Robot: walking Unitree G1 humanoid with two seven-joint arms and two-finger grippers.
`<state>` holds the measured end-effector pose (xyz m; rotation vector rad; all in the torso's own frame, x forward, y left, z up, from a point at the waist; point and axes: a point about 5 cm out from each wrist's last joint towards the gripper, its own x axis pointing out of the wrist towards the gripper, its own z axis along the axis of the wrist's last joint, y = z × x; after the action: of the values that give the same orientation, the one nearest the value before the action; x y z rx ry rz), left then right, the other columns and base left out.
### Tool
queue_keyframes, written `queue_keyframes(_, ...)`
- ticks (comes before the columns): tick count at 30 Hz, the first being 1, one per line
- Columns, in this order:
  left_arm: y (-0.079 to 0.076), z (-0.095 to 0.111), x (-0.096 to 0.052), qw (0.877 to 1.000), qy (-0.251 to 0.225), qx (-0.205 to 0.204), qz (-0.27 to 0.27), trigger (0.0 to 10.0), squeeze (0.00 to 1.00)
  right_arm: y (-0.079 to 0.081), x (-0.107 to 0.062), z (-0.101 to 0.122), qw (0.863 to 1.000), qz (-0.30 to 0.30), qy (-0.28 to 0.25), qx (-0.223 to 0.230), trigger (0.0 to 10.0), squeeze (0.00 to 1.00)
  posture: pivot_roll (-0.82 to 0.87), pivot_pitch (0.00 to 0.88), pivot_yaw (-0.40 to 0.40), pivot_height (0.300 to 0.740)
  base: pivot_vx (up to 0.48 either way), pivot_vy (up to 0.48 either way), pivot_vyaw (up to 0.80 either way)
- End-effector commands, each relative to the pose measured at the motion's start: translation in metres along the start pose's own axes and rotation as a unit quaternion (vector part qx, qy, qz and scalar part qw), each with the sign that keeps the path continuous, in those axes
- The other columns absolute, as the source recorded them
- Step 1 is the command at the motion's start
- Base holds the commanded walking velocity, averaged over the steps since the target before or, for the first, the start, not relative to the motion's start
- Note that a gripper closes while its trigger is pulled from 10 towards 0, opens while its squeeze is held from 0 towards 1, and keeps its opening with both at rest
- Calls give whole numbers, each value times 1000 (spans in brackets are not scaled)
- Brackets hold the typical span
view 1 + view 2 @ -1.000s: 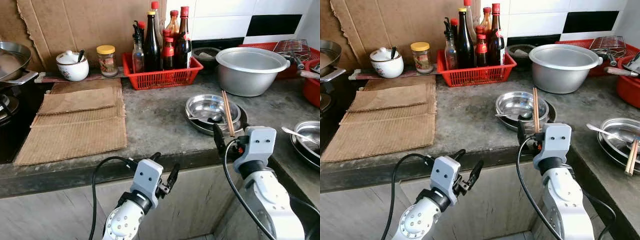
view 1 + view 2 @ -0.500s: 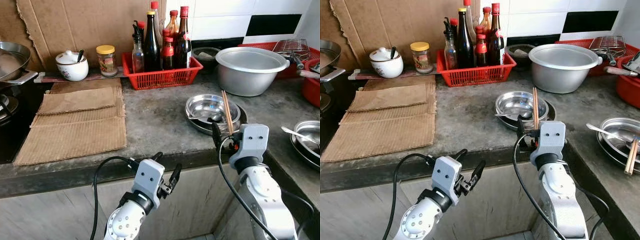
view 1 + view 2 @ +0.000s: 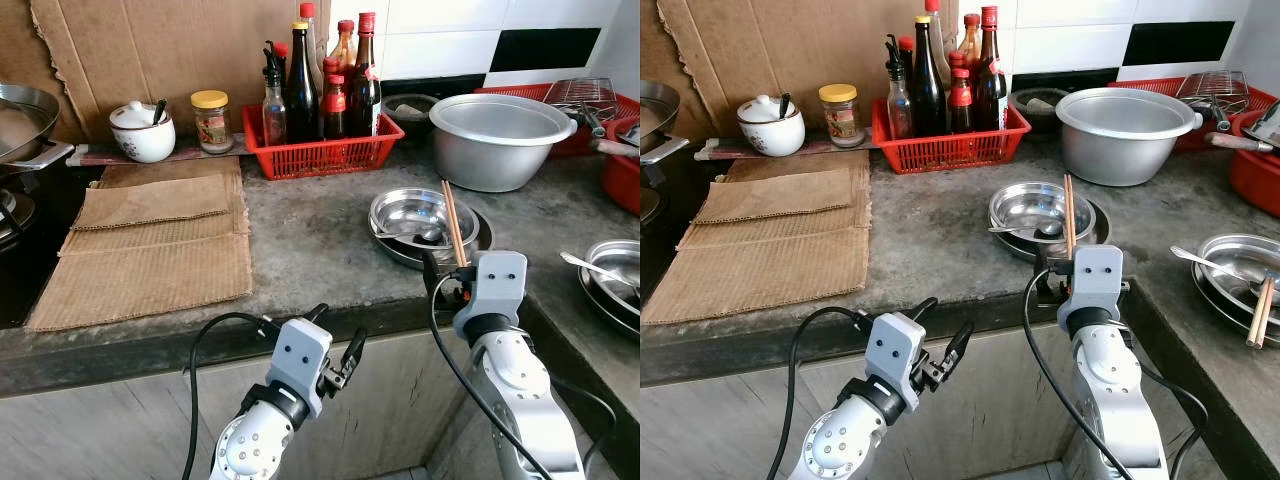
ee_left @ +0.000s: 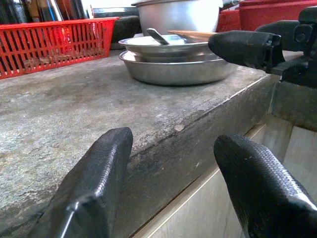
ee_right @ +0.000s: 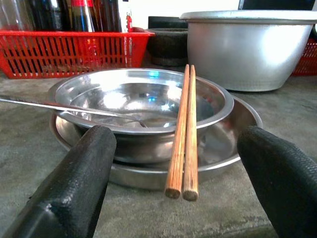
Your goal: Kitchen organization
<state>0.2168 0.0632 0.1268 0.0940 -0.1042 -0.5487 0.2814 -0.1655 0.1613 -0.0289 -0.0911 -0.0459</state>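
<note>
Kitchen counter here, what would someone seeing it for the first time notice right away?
Most likely the right gripper, fingers open, poised at the counter's front edge and lined up on a pair of wooden chopsticks lying across stacked steel bowls. Behind them, a red basket packed with sauce bottles stands against the wall beside a big aluminium pot. The left gripper is open at the counter edge, level with the top.
</note>
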Motion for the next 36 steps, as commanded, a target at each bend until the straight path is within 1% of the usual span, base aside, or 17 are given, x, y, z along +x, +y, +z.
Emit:
queue_keyframes(1, -1, 4, 0, 1000, -12, -2, 2, 10000, 0, 0, 2, 2, 1000, -5, -6, 2, 10000, 0, 189, 19, -45, 740, 0, 0, 0)
queue_keyframes(4, -1, 4, -1, 1000, -11, -2, 2, 10000, 0, 0, 3, 2, 1000, -5, -7, 2, 9961, 0, 188, 20, -48, 740, 0, 0, 0)
queue_keyframes(5, -1, 4, -1, 1000, -11, -2, 2, 10000, 0, 0, 3, 2, 1000, -6, -8, 2, 6549, 0, 189, 23, -48, 740, 0, 0, 0)
queue_keyframes(6, -1, 4, -1, 1000, -10, -2, 2, 10000, 0, 0, 3, 2, 1000, -6, -7, 2, 6000, 0, 189, 23, -48, 740, 0, 0, 0)
queue_keyframes(7, -1, 4, -1, 1000, -10, -2, 2, 10000, 0, -1, 3, 1, 1000, -6, -6, 2, 3255, 0, 189, 22, -47, 740, 0, 0, 0)
queue_keyframes(9, -1, 4, -1, 1000, -10, -2, 3, 10000, 0, -1, 3, 2, 1000, -7, -6, 2, 0, 0, 190, 24, -48, 740, 0, 0, 0)
queue_keyframes(11, -1, 4, -1, 1000, -10, -2, 3, 10000, 0, -1, 3, 2, 1000, -7, -6, 2, 0, 0, 189, 24, -46, 740, 0, 0, 0)
queue_keyframes(12, -1, 4, -1, 1000, -10, -2, 3, 10000, 0, -1, 3, 1, 1000, -7, -5, 2, 4510, 0, 189, 24, -47, 740, 0, 0, 0)
queue_keyframes(13, -1, 4, -1, 1000, -11, -2, 3, 10000, 0, -1, 3, 1, 1000, -7, -4, 2, 4510, 0, 189, 24, -47, 740, 0, 0, 0)
queue_keyframes(14, -1, 4, -1, 1000, -10, -2, 3, 10000, 0, -2, 3, 1, 1000, -7, -4, 2, 10000, 0, 188, 24, -45, 740, 0, 0, 0)
queue_keyframes(24, -1, 4, -1, 1000, -11, -1, 4, 10000, 0, -2, 4, 1, 1000, -10, 0, -1, 10000, 0, 187, 25, -48, 740, 0, 0, 0)
queue_keyframes(25, -1, 4, -1, 1000, -11, -1, 4, 10000, 0, -2, 4, 1, 1000, -10, 0, -2, 7490, 0, 187, 25, -48, 740, 0, 0, 0)
queue_keyframes(26, -1, 4, -1, 1000, -11, -1, 3, 10000, 0, -2, 4, 0, 1000, -10, 1, -2, 7490, 0, 187, 25, -44, 740, 0, 0, 0)
queue_keyframes(27, -1, 4, -1, 1000, -11, -1, 4, 10000, 0, -2, 4, 0, 1000, -9, 1, -2, 3020, 0, 187, 25, -46, 740, 0, 0, 0)
queue_keyframes(29, -1, 4, 0, 1000, -11, 0, 4, 10000, 0, -2, 4, 0, 1000, -9, 1, -1, 3020, 0, 187, 25, -46, 740, 0, 0, 0)
queue_keyframes(30, -1, 4, 0, 1000, -12, 0, 4, 10000, 0, -2, 5, 0, 1000, -8, 1, -1, 0, 0, 187, 27, -49, 740, 0, 0, 0)
queue_keyframes(36, 0, 4, -1, 1000, -11, 0, 5, 10000, 0, -2, 5, 1, 1000, -6, 0, -2, 0, 0, 188, 26, -49, 740, 0, 0, 0)
